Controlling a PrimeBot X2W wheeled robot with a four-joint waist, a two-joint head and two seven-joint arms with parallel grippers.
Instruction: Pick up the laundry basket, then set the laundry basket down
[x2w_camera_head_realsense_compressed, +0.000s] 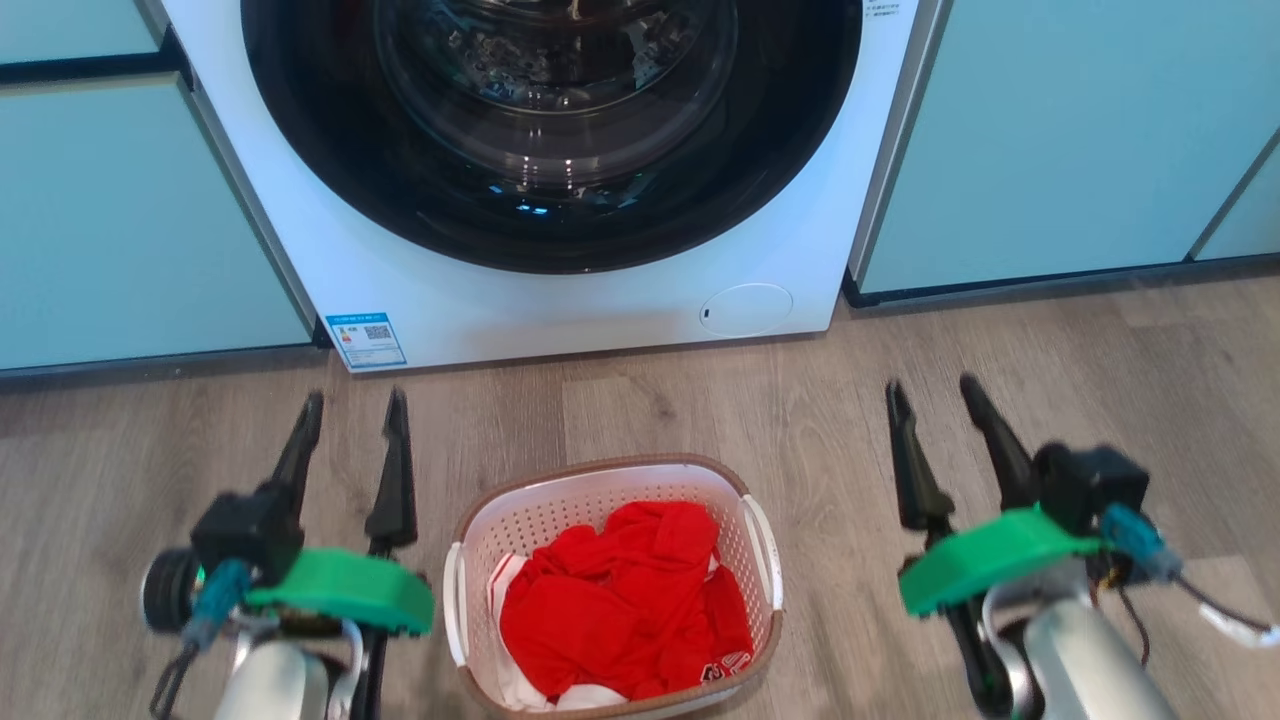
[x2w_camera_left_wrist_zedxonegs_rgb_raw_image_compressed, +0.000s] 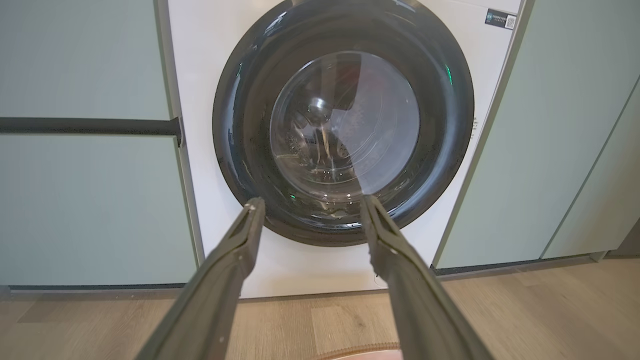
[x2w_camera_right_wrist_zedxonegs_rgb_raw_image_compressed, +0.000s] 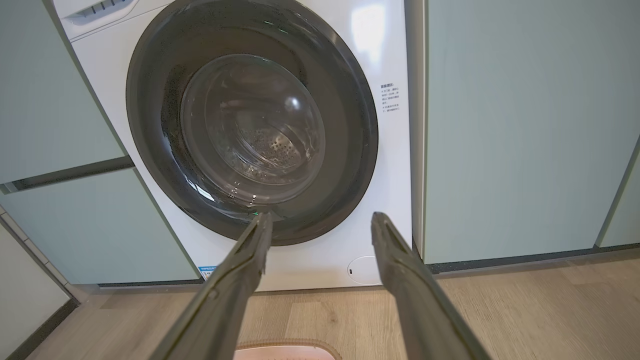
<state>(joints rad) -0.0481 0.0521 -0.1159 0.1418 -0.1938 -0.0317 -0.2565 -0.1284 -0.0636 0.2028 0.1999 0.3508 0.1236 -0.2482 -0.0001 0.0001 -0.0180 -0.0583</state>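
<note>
The laundry basket, white with perforated walls, a brown rim and white side handles, stands on the wood floor at the bottom centre of the head view. Red clothing lies bunched inside it. My left gripper hovers open to the basket's left, nothing between its fingers. My right gripper hovers open to the basket's right, also apart from it. A sliver of the basket's brown rim peeks in at the bottom of the left wrist view, and the basket's rim also shows in the right wrist view. Both wrist views show open jaws: left gripper, right gripper.
A white washing machine with a dark round door stands just beyond the basket. Pale green cabinets flank it on both sides. Wood floor lies between the basket and the machine.
</note>
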